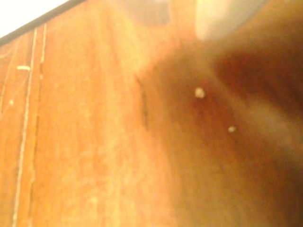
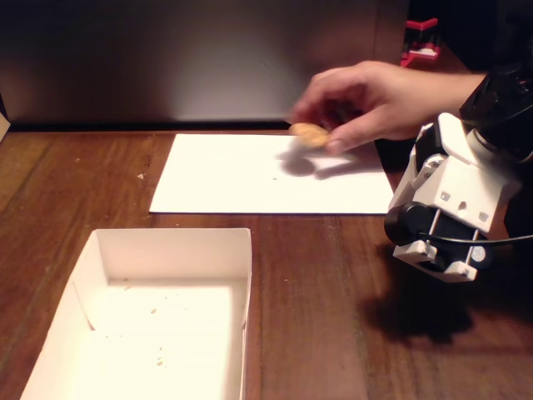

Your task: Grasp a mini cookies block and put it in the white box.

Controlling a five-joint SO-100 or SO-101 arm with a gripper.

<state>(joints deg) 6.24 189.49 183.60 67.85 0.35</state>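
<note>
A person's hand (image 2: 375, 100) holds a small tan mini cookies block (image 2: 311, 133) just above the far part of a flat white paper sheet (image 2: 250, 179). The white box (image 2: 241, 250), an open shallow tray, stands at the front left of the fixed view with only crumbs inside. My arm is folded at the right, and its gripper (image 2: 437, 250) hangs low over the wooden table, well away from the cookie and the box. In the wrist view only blurred pale fingers (image 1: 222, 19) show at the top edge. I cannot tell whether they are open or shut.
The wrist view looks down on brown wood with two crumbs (image 1: 200, 92), a dark scratch (image 1: 143, 106) and a white patch (image 1: 19, 14) in the top left corner. A dark wall closes the back of the table in the fixed view.
</note>
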